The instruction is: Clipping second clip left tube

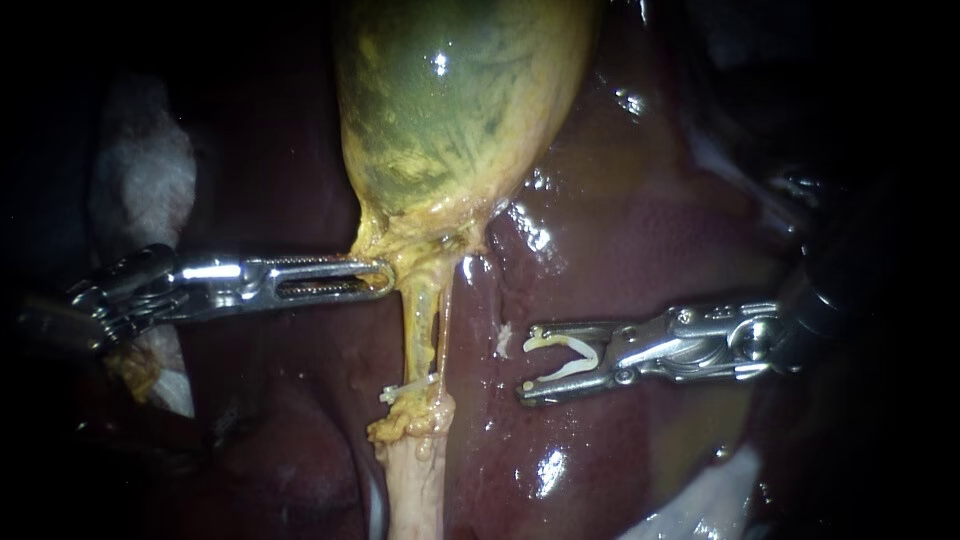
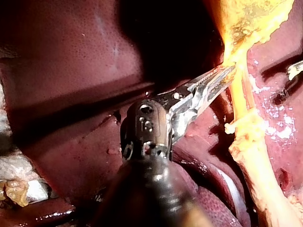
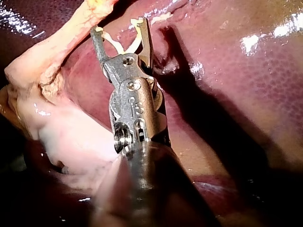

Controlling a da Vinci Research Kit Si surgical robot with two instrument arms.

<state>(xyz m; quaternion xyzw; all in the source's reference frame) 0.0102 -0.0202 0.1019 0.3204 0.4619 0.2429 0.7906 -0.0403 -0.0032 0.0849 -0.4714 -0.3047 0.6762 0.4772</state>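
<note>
Right instrument (image 1: pixel 527 362), jaws wide holding loaded clip (image 1: pixel 560 340), should fully straddle left tube (image 1: pixel 418 320) ahead, clear of seated clip (image 1: pixel 408 388); left instrument (image 1: pixel 385 278) clamps gallbladder (image 1: pixel 450 100).

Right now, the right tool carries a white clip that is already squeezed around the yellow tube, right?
No. The right instrument does carry the white clip, but the clip sits open beside the tube, not touching it, over the liver. The endoscope view shows it.
</note>
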